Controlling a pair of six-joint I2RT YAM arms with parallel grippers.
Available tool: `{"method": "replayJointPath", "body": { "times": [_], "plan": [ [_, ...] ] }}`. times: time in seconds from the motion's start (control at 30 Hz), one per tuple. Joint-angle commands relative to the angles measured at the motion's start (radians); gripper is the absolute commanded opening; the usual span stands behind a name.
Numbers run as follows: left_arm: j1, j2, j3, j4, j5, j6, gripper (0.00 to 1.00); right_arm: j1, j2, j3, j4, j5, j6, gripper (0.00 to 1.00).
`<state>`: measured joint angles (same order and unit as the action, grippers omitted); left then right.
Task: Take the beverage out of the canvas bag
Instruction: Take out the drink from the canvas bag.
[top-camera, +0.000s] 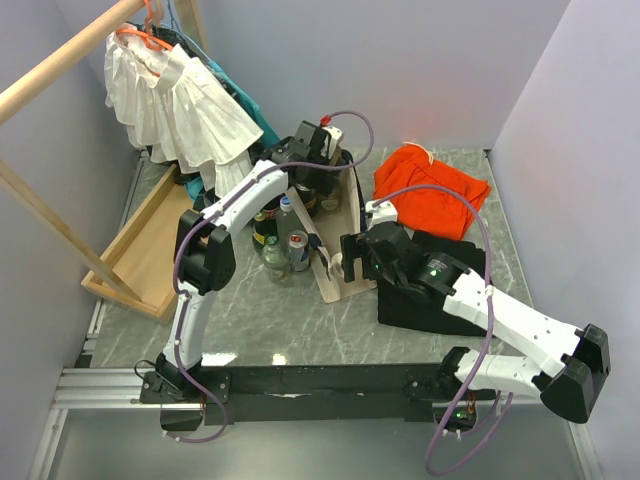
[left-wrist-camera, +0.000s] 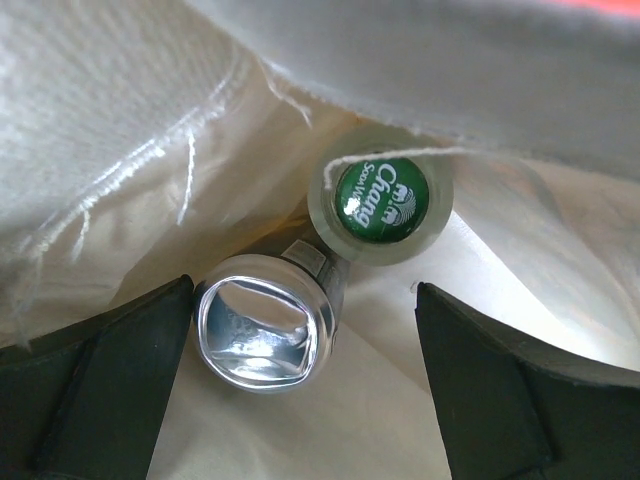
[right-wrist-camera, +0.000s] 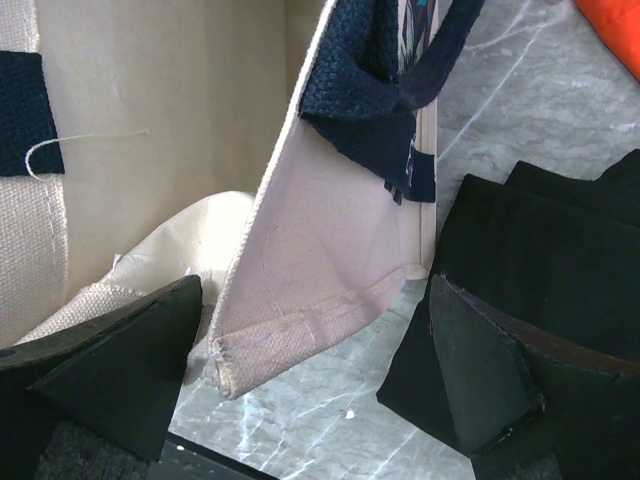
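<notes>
The beige canvas bag (top-camera: 340, 278) stands mid-table, and my left gripper (top-camera: 322, 190) reaches down into it. Inside the bag, in the left wrist view, a silver beverage can (left-wrist-camera: 258, 333) lies end-on beside a bottle with a green cap (left-wrist-camera: 383, 197). My left gripper (left-wrist-camera: 305, 375) is open around them, with the can close against the left finger (left-wrist-camera: 90, 385) and nothing gripped. My right gripper (right-wrist-camera: 300, 370) is open at the bag's near corner. The bag's hemmed wall (right-wrist-camera: 310, 300) hangs between its fingers unpinched, under a dark strap handle (right-wrist-camera: 370, 90).
Three bottles (top-camera: 270, 228) and a can (top-camera: 298, 250) stand on the marble just left of the bag. An orange cloth (top-camera: 430, 185) lies at the back right and a black cloth (top-camera: 440, 295) under my right arm. A white garment (top-camera: 180, 105) and a wooden board (top-camera: 150, 245) are on the left.
</notes>
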<state>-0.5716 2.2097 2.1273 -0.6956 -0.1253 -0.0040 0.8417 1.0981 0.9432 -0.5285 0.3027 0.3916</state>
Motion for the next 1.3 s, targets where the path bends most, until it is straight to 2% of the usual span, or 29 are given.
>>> {"method": "replayJointPath", "body": {
  "times": [0.0,0.17,0.57,0.6,0.63,0.77,1.0,1.2,1.27],
  "plan": [
    [0.056,0.010,-0.004,-0.022,-0.043,-0.040,0.99,0.007,0.023,-0.026,-0.096,0.015,-0.040,1.00],
    [0.059,0.005,-0.020,-0.024,-0.024,-0.045,0.91,0.007,0.028,-0.023,-0.096,0.015,-0.039,1.00],
    [0.061,0.001,-0.026,-0.087,-0.003,-0.007,0.92,0.007,0.023,-0.026,-0.096,0.016,-0.037,1.00],
    [0.062,0.002,-0.024,-0.088,-0.004,-0.007,0.89,0.004,0.023,-0.024,-0.096,0.015,-0.037,1.00],
    [0.062,0.002,-0.023,-0.097,-0.001,-0.007,0.79,0.007,0.025,-0.026,-0.097,0.016,-0.037,1.00],
    [0.065,-0.001,-0.021,-0.101,-0.002,-0.007,0.75,0.007,0.022,-0.029,-0.097,0.018,-0.037,1.00],
    [0.070,0.001,-0.023,-0.110,-0.005,-0.007,0.88,0.007,0.023,-0.027,-0.094,0.016,-0.036,1.00],
    [0.070,0.002,-0.033,-0.110,-0.007,-0.007,0.86,0.007,0.028,-0.024,-0.096,0.016,-0.040,1.00],
    [0.070,0.002,-0.032,-0.110,-0.007,-0.007,0.81,0.007,0.029,-0.024,-0.094,0.016,-0.039,1.00]
  ]
}}
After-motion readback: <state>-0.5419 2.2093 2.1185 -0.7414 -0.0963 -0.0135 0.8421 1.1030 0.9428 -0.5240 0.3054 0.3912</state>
